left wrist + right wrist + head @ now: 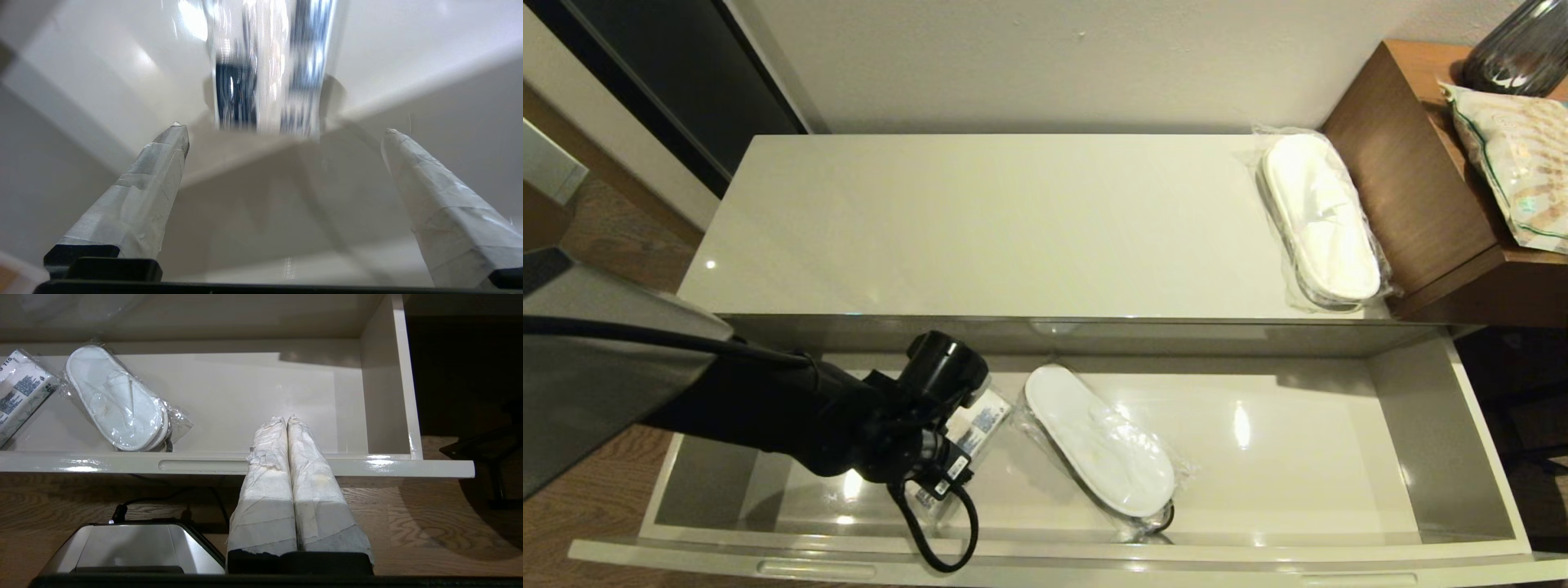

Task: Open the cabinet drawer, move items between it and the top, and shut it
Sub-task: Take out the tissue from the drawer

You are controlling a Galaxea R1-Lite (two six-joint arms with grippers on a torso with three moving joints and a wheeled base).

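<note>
Left gripper (pixel 286 132) is reaching down into the open cabinet drawer (pixel 1486 457), its taped fingers (pixel 159 163) spread wide apart and holding nothing, aimed at the white printed packet (pixel 980 420) with the dark blue label lying just ahead of them. One wrapped pair of white slippers (pixel 1103 445) is lying on the drawer floor just beside the packet, toward the drawer's middle. Another wrapped pair of slippers (pixel 1319 216) is resting on the cabinet top (pixel 980 229), above the drawer's right end. Right gripper (pixel 287 420) is hovering outside the drawer front with its fingers pressed together, idle. Judging by this, opening is done; the packet's move and closing seem left.
</note>
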